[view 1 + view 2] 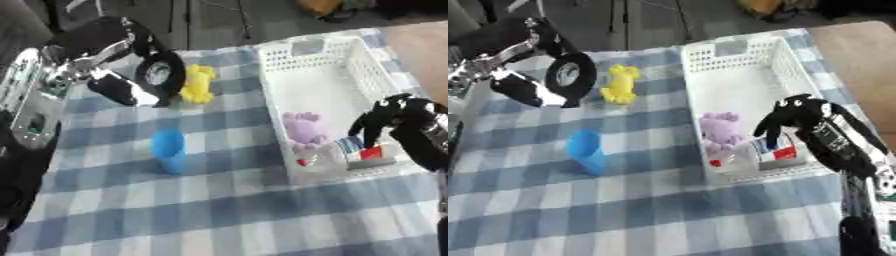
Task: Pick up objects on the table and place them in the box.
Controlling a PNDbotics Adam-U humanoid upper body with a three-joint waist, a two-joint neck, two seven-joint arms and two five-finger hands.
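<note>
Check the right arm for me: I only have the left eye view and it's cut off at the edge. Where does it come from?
Observer: In the right eye view the right forearm rises from the lower right corner to the right hand, which hangs over the near right corner of the basket.
Operator: Left hand touching the yellow toy? They overlap here.
Observer: It seems not. The right eye view shows a thin strip of tablecloth between the left hand and the yellow toy.
</note>
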